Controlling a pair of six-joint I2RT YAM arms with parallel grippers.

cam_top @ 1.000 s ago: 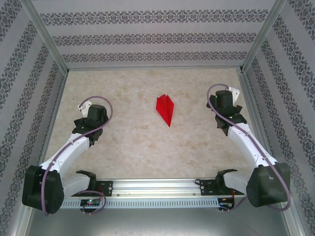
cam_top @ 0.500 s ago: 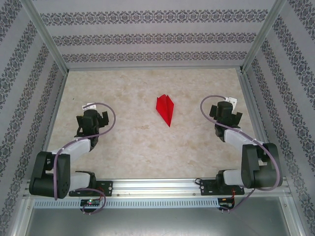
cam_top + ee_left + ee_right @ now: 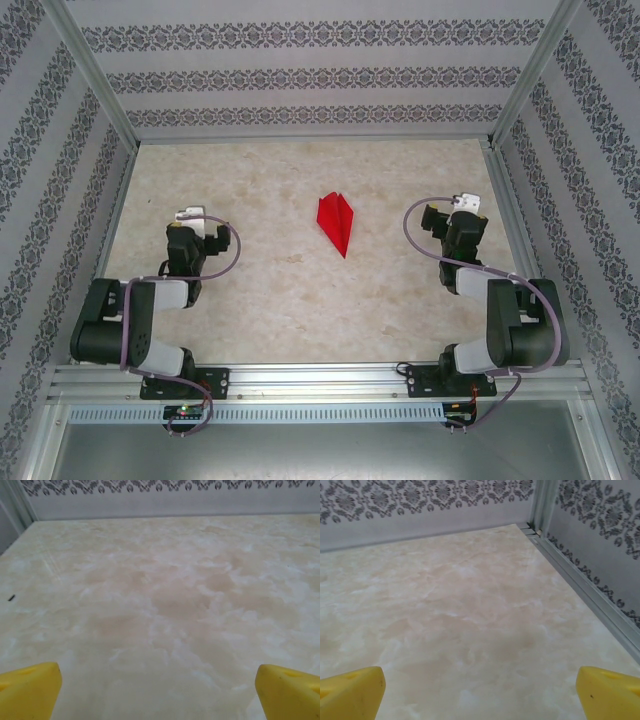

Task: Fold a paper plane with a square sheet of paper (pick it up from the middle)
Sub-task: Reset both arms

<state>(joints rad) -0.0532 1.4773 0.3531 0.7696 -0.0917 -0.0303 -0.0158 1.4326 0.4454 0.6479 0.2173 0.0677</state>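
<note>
Plane (image 3: 337, 222) lies folded at mid-surface (image 3: 262, 292), well apart from both arms. Left end effector (image 3: 159, 692) and right end effector (image 3: 480, 692): released, grasping nothing. Risk: unpressed creases may spring open, and a passing arm could displace the light paper.

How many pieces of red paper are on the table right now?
1. The paper plane lies flat near the middle of the table, between the left arm and right arm, with its point toward the near edge. A scrap under either arm could be hidden.
</note>
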